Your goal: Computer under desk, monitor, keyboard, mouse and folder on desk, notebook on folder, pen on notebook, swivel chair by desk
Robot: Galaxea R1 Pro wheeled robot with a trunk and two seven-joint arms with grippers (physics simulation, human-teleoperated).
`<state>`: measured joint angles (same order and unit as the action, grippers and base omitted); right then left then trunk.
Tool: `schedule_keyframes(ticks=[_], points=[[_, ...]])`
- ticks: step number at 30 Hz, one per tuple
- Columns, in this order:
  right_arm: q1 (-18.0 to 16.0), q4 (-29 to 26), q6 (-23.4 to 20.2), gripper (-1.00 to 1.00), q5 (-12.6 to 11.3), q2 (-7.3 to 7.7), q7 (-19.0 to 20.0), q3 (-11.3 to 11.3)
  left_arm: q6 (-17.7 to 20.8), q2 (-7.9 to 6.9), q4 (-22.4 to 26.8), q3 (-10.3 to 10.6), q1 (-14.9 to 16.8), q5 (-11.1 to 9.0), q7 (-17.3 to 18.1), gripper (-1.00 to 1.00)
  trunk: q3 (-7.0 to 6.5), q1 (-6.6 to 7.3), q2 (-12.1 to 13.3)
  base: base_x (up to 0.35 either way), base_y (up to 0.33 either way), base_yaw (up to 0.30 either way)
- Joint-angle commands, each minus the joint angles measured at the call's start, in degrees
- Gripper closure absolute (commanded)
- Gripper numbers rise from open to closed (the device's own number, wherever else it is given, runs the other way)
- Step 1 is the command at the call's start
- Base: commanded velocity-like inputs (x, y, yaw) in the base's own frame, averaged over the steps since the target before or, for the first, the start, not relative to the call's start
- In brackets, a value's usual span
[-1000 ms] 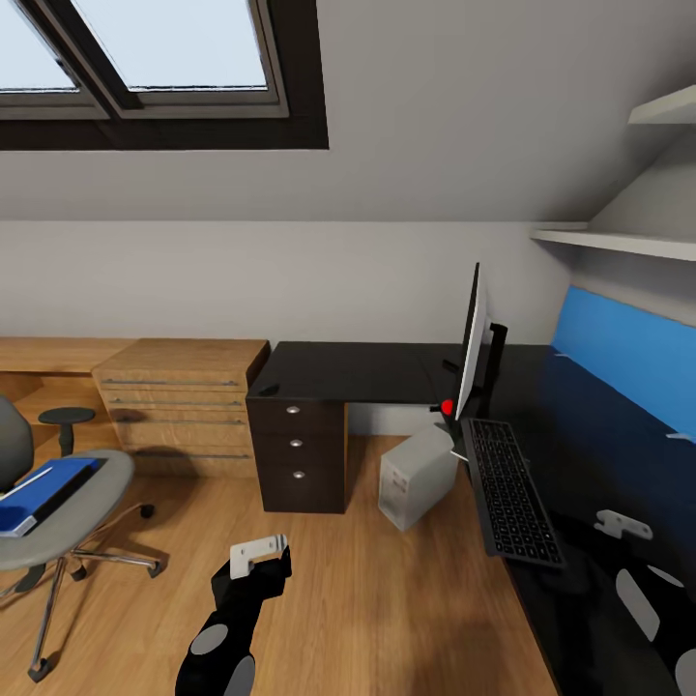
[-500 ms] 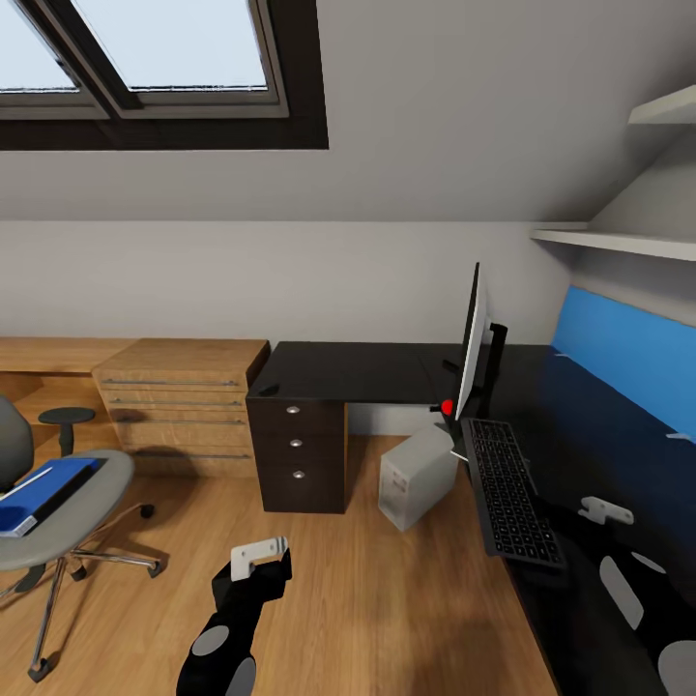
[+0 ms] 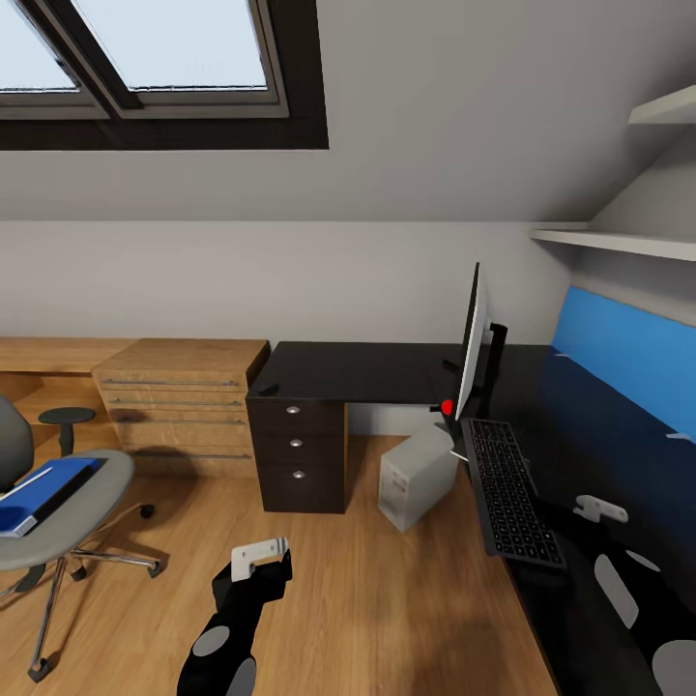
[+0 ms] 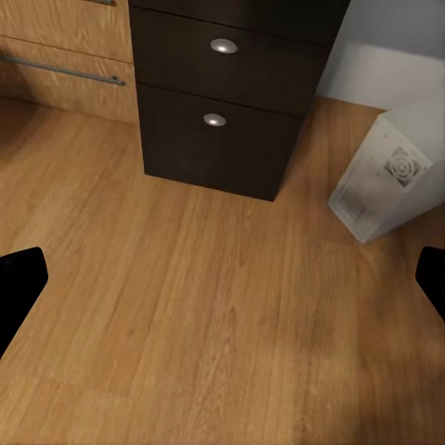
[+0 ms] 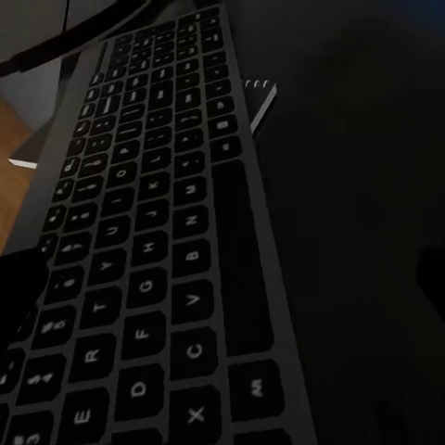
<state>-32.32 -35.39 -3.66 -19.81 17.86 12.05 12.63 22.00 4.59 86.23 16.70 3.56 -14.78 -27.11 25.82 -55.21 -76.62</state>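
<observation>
The black-topped desk (image 3: 367, 372) carries the monitor (image 3: 473, 346), seen edge-on. The dark keyboard (image 3: 507, 488) lies in front of it. A small black mouse (image 3: 269, 390) rests on the desk corner above the drawer unit. The pale computer (image 3: 418, 476) stands on the floor by the desk. On the swivel chair (image 3: 87, 522) at left lies the blue folder (image 3: 43, 491). My right gripper (image 3: 599, 509) hovers open over the desk just right of the keyboard (image 5: 158, 232). A dark, pale-edged notebook corner (image 5: 263, 98) shows beside the keyboard. My left gripper (image 3: 259, 558) hangs open over the floor. The pen is on the folder.
A dark drawer unit (image 3: 298, 449) with round knobs stands under the desk's left end. Light oak drawers (image 3: 179, 401) are beside it. The blue back panel (image 3: 628, 362) and white shelves (image 3: 619, 240) line the right wall. Wood floor (image 4: 204, 315) lies under my left gripper.
My right gripper has shifted a little forward and left over the desk, closer to the keyboard. The left arm has barely moved.
</observation>
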Motion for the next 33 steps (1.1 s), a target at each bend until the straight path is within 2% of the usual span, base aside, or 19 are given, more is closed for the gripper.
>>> schedule_keyframes(ticks=[1,11,19,33], points=[[0.0,-0.1,-0.4,-1.00,-0.5,-0.02,0.3,0.2,0.1,-0.01,0.1,0.1,0.0,-0.5,-0.5,-1.00,0.06,0.00,0.0,0.000,0.000,0.000],[0.0,0.0,-0.3,-1.00,1.4,-0.02,0.4,0.3,0.1,-0.01,0.0,0.1,0.0,-0.5,-0.4,-1.00,0.06,0.00,0.0,0.026,0.025,0.000],[0.0,0.3,-0.2,-1.00,1.5,0.06,0.4,0.3,0.1,-0.01,0.0,0.1,0.0,-0.5,-0.4,-1.00,0.06,0.00,0.0,0.160,0.143,0.000],[0.0,0.4,1.3,-1.00,1.4,0.25,0.4,0.4,0.1,0.03,-0.5,0.1,0.0,-0.4,-0.4,-1.00,0.06,0.00,0.0,0.013,0.007,0.000]])
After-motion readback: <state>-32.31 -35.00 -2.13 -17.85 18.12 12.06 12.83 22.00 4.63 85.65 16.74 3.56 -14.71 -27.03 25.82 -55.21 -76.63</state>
